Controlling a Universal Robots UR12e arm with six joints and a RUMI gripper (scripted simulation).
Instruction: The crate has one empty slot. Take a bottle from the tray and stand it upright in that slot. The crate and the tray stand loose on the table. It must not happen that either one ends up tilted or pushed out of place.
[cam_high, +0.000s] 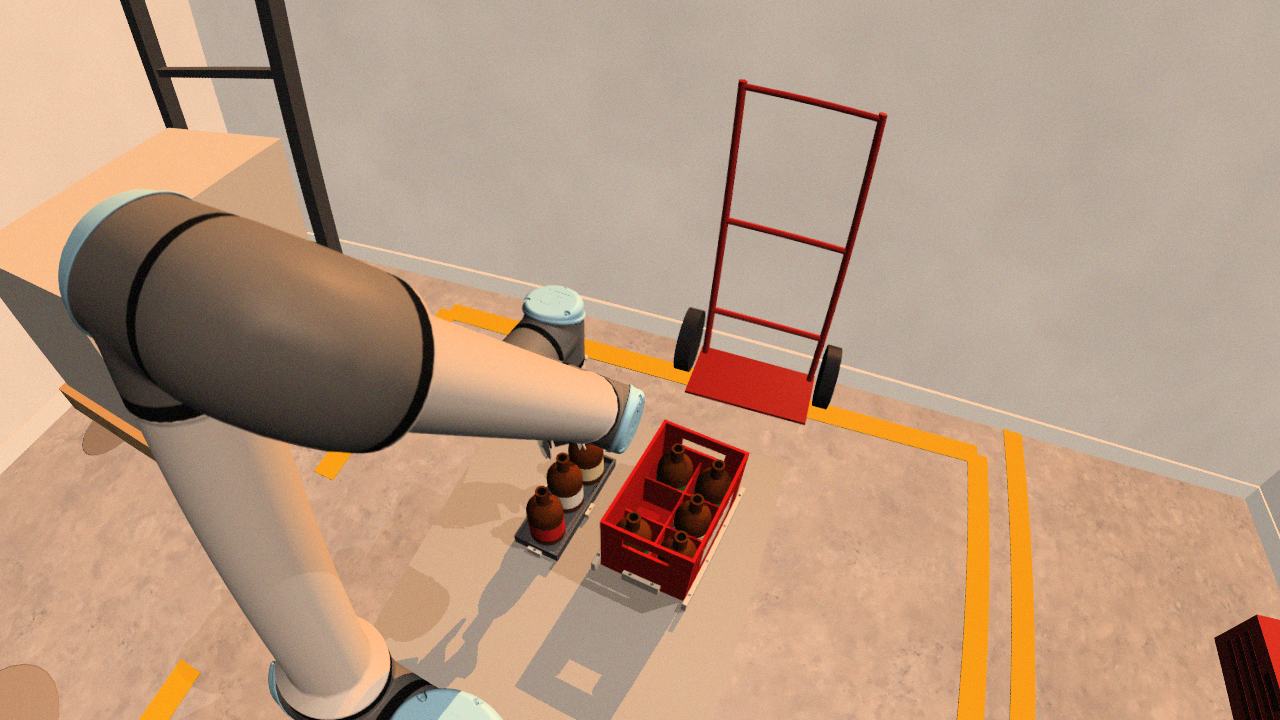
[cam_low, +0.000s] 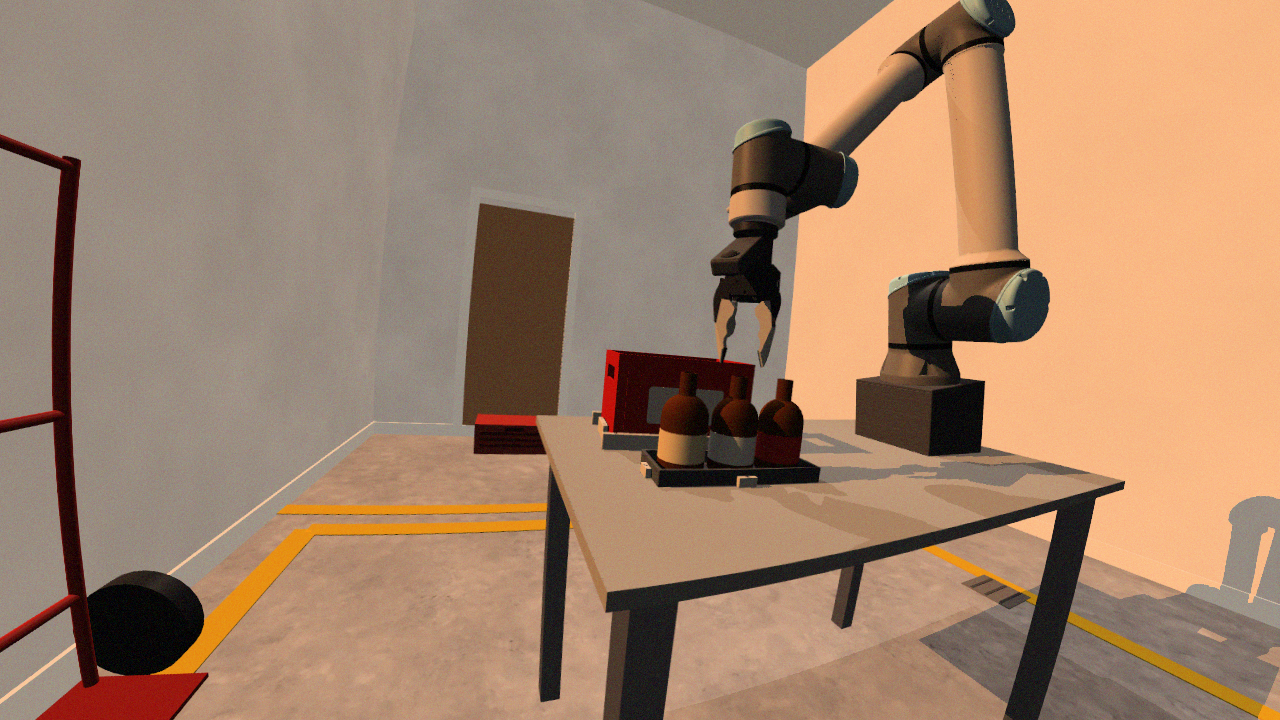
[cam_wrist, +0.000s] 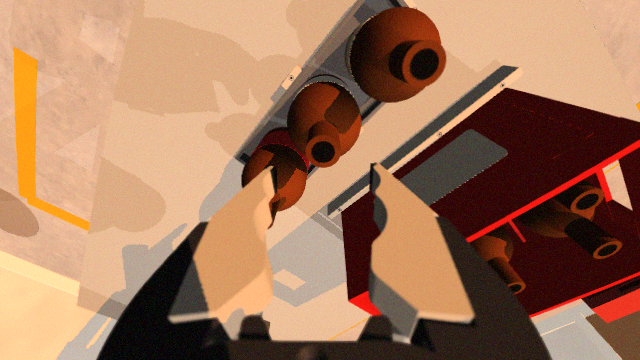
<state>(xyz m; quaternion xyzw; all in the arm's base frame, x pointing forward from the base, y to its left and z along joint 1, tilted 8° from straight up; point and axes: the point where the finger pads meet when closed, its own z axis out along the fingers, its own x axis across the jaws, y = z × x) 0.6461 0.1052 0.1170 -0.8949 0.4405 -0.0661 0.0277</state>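
A dark tray (cam_high: 565, 514) on the table holds three upright brown bottles: one with a red label (cam_low: 780, 428), one with a grey label (cam_low: 733, 424) and one with a cream label (cam_low: 682, 422). The red crate (cam_high: 673, 505) stands beside the tray and holds several bottles; one slot (cam_high: 651, 491) on the tray side is empty. My gripper (cam_low: 744, 346) hangs open and empty above the bottle tops. In the wrist view its fingers straddle the gap between the tray and the crate (cam_wrist: 500, 200), and the left finger overlaps the red-label bottle.
The arm's base block (cam_low: 918, 413) stands on the table behind the tray. A red hand truck (cam_high: 776, 268) leans on the far wall. Another red crate (cam_low: 505, 434) sits on the floor near the door. The table's front edge is close to the tray.
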